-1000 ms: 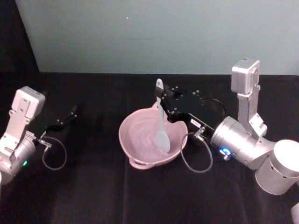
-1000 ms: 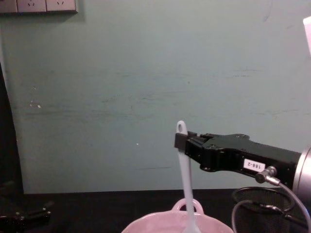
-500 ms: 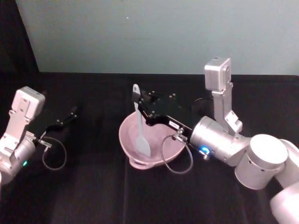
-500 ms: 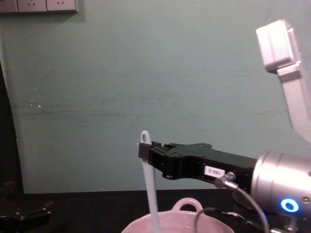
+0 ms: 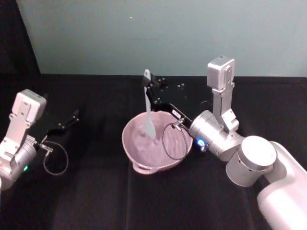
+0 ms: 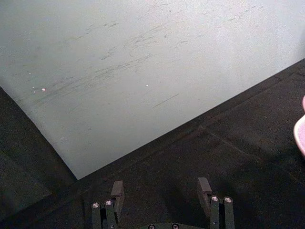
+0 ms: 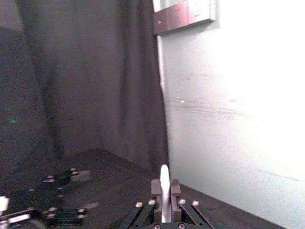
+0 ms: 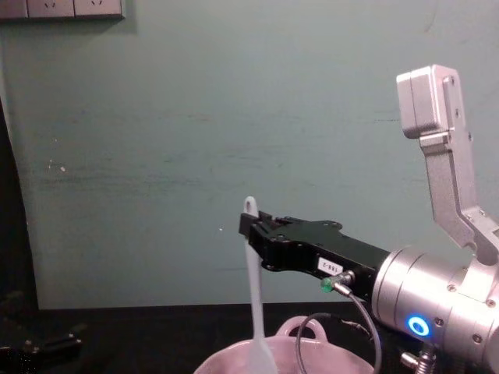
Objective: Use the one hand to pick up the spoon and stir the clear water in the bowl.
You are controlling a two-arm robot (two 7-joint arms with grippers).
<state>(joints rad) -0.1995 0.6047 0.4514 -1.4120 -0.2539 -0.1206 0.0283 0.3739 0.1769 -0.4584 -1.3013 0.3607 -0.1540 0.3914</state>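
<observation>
The pale pink bowl (image 5: 136, 152) sits mid-table, its loop handle at the near rim; its far rim shows low in the chest view (image 8: 226, 360). A long white spoon (image 5: 148, 112) stands nearly upright, scoop down inside the bowl toward its far side. My right gripper (image 5: 149, 91) is shut on the spoon's upper handle (image 8: 251, 241), just below the tip; the handle shows pinched between the fingers (image 7: 164, 193). The clear water is too faint to make out. My left gripper (image 6: 161, 194) is open and parked at the table's left (image 5: 72, 117).
The table wears a black cloth (image 5: 96, 191) and ends at a pale green wall (image 5: 168, 33). A cable loop (image 5: 172, 141) from my right arm hangs over the bowl's right rim. A dark curtain (image 7: 86, 81) hangs at the left.
The right gripper has swept the spoon from the bowl's right side to its near left, then back toward the far middle. The left arm has stayed still.
</observation>
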